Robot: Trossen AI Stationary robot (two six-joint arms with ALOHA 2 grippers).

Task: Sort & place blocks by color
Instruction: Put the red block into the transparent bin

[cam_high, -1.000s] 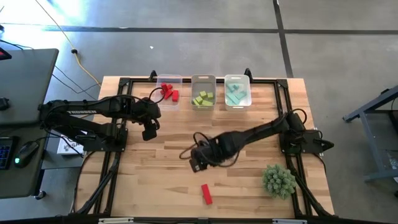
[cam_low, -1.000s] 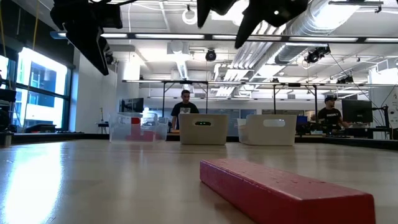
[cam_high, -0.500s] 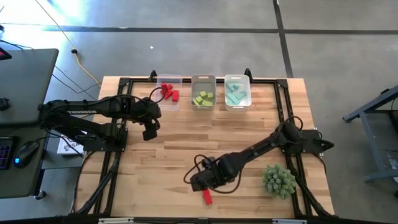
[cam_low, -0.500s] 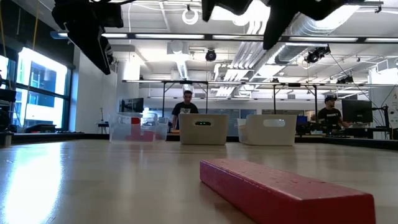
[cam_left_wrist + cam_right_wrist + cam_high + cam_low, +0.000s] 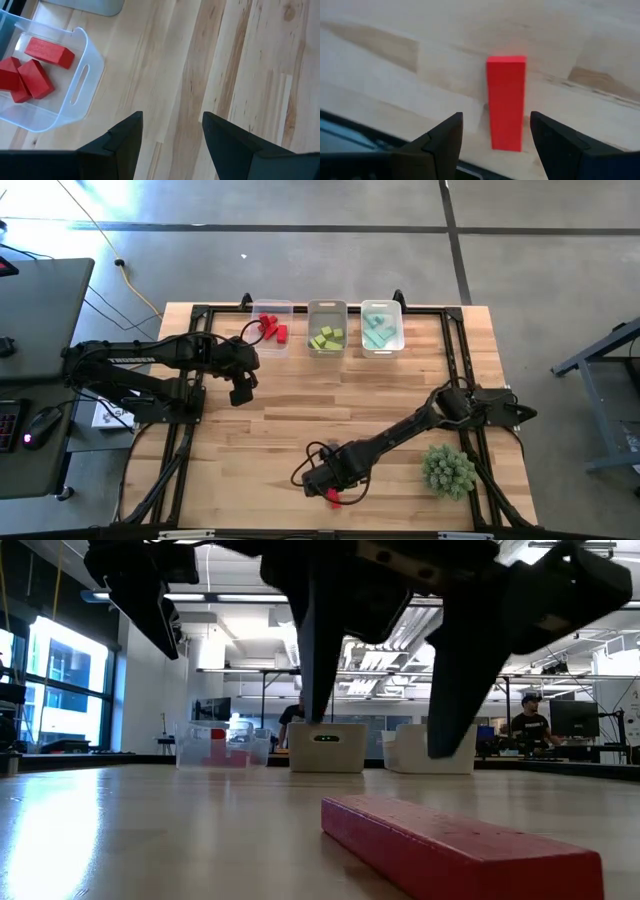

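One red bar block (image 5: pixel 333 498) (image 5: pixel 460 845) (image 5: pixel 506 101) lies flat on the table near its near edge. My right gripper (image 5: pixel 322 482) (image 5: pixel 380 735) (image 5: pixel 492 137) hangs open just above it, one finger on each side of the bar's end, touching nothing. Other red blocks (image 5: pixel 272 330) (image 5: pixel 31 70) sit in the left clear bin, yellow-green blocks (image 5: pixel 327 337) in the middle bin, teal blocks (image 5: pixel 379 332) in the right bin. My left gripper (image 5: pixel 240 393) (image 5: pixel 170 135) waits open over bare wood by the red bin.
Three bins (image 5: pixel 272 308) (image 5: pixel 327 306) (image 5: pixel 382 306) stand in a row at the table's far edge. A spiky green fake plant (image 5: pixel 448 470) sits right of the red bar. Bare wood spans the table's middle. People stand in the room behind (image 5: pixel 300 705).
My right gripper has travelled from the table's middle toward the near edge and come down over the red bar, staying open. The bar has not moved. My left arm has kept still.
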